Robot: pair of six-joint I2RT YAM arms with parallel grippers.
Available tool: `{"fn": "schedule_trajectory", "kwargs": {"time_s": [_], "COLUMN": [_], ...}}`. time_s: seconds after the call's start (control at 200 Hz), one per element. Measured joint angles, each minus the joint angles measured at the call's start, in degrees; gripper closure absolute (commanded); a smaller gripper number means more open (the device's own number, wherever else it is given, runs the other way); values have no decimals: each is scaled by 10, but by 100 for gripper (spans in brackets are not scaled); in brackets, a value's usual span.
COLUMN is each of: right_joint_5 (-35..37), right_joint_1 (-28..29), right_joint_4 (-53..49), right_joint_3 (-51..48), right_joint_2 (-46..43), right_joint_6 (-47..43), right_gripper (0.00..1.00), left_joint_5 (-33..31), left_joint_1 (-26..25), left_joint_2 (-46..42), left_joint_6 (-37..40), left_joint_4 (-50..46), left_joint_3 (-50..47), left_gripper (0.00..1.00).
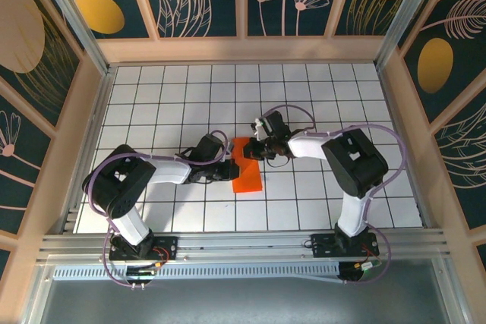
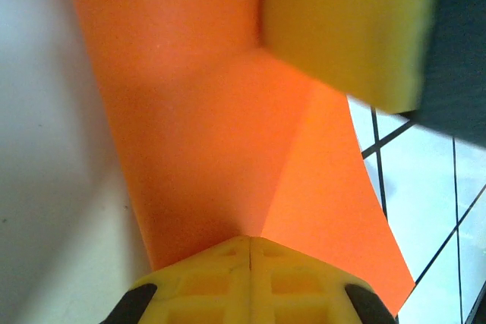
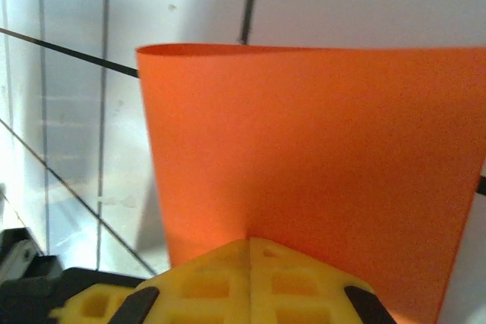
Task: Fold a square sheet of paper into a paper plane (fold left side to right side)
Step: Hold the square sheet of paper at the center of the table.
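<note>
The square sheet of paper (image 1: 247,176) is being held low over the middle of the gridded table (image 1: 152,96), between the two arms. It is being pinched from both sides. The left tool (image 1: 226,169) is being seen clenched on the sheet's near-left edge, with its yellow pads meeting where the orange surface emerges. The right tool (image 1: 260,149) is likewise clenched on the far-right part. In the right wrist view the sheet is being shown standing up from the closed pads, its top edge rounded over in a soft, uncreased bend. In the left wrist view a diagonal buckle is being shown running across the paper toward a finger (image 2: 349,28) of the right tool.

The left-to-right fold is judged to be in hand, with the layer carried over but not pressed flat. For the next move, the edges are likely needing to be aligned and laid down on the table, and the bend pressed into a sharp crease without the thin sheet being dragged or torn.
</note>
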Motion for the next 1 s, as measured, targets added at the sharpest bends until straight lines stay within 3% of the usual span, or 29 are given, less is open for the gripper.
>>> {"fn": "schedule_trajectory", "kwargs": {"time_s": [0.335, 0.545, 1.001], "right_joint_5": [6, 6, 19], "right_joint_1": [13, 50, 52], "right_joint_4": [-2, 5, 3], "right_joint_3": [-97, -145, -145], "right_joint_2": [-153, -128, -93], "right_joint_6": [21, 51, 54], "right_gripper": [100, 100, 100], "left_joint_5": [-1, -5, -5], "left_joint_1": [-1, -2, -2], "left_joint_2": [0, -5, -27], "left_joint_6": [0, 0, -26], "left_joint_4": [4, 4, 3], "left_joint_3": [-2, -5, 0], "left_gripper": [100, 100, 100]}}
